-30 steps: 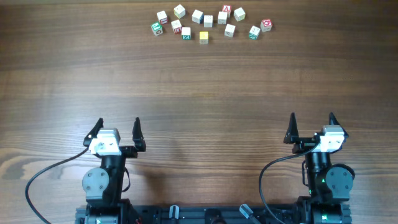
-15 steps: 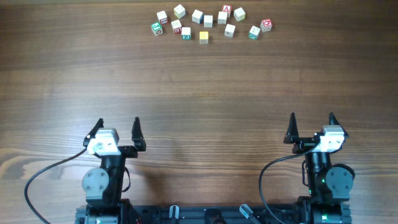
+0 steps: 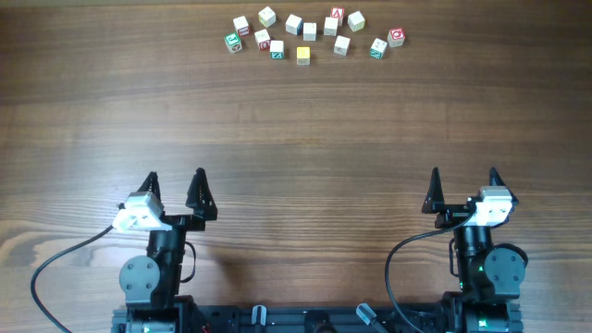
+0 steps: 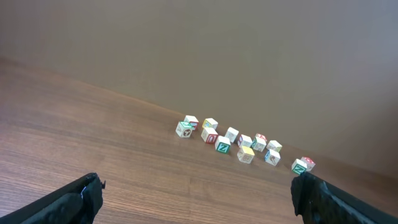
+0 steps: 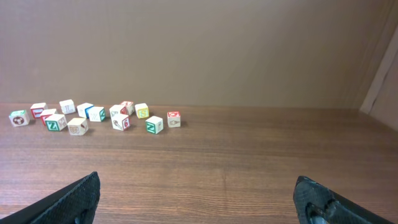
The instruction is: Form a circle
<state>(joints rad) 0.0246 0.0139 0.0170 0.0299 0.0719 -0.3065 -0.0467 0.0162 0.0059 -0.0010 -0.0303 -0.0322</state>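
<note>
Left gripper (image 3: 176, 176) had swung a little toward the left edge of the bench (image 3: 296, 139) since the earlier overhead frame, and its white wrist body now sat further left and tilted. Right gripper (image 3: 463, 174) hadn't shifted, and neither had the cubes.

Both grippers hovered by the near edge, the left one toward the left corner and the right one toward the right corner, well apart from each other. Fingers on both were spread wide with nothing between them. The left wrist view showed the dark fingertips (image 4: 84, 198) at the bottom corners with bare wood between them, and the right wrist view showed the same.

No ring was formed. The letter cubes (image 3: 310, 30) lay in a loose, uneven band along the far edge, around mid-width, well away from both grippers. They were small and pale with red, green and blue marks. The closest-packed cubes sat near the middle of the band, two touching and a third just beside them. A yellow cube (image 3: 303, 55) sat just on the near side of the band, close to it but on its own. The letters were too small to read.
</note>
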